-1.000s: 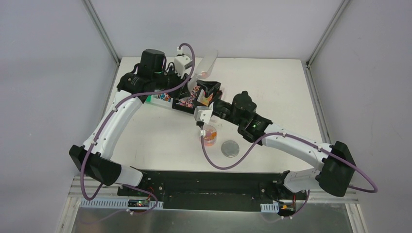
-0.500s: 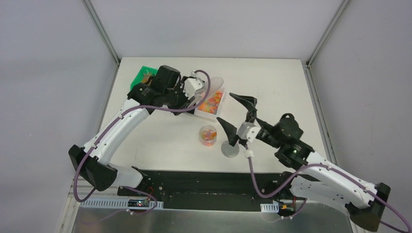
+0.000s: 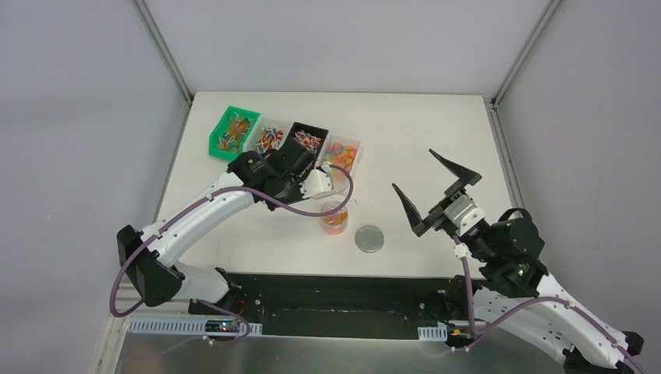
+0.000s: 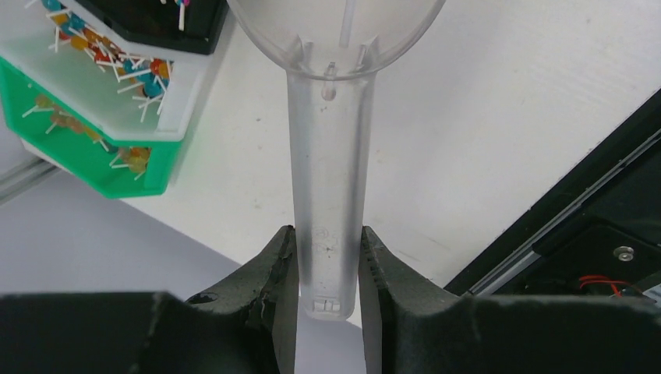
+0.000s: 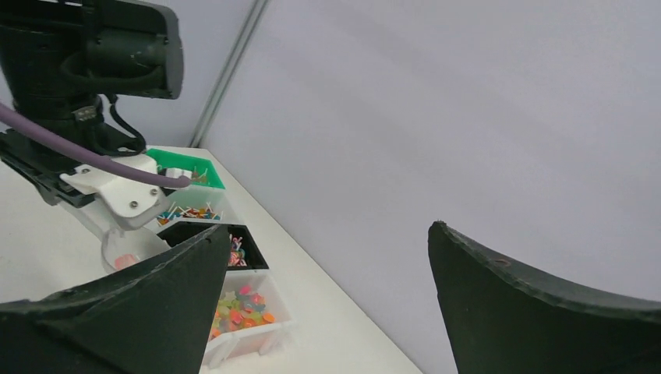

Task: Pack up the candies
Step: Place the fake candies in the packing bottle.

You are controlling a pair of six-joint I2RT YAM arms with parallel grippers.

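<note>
The candies lie in four bins at the table's back left: a green bin point(image 3: 231, 131), a white bin point(image 3: 269, 139), a black bin point(image 3: 309, 139) and a white bin of gummies point(image 3: 341, 153). A small clear cup point(image 3: 335, 220) holds orange and red candies. My left gripper point(image 3: 310, 181) point(image 4: 326, 234) is shut on the handle of a clear plastic scoop point(image 4: 330, 156), whose bowl hangs just above the cup. My right gripper point(image 3: 413, 170) point(image 5: 327, 230) is wide open and empty, raised at the right. The gummies point(image 5: 238, 305) show in the right wrist view.
A grey round lid disc point(image 3: 369, 238) lies on the table right of the cup. The black rail point(image 3: 335, 292) runs along the near edge. The left arm point(image 5: 93, 70) fills the upper left of the right wrist view.
My left gripper has carried the scoop from the bins toward me to above the cup. My right arm has pulled back to the right and up, open.
</note>
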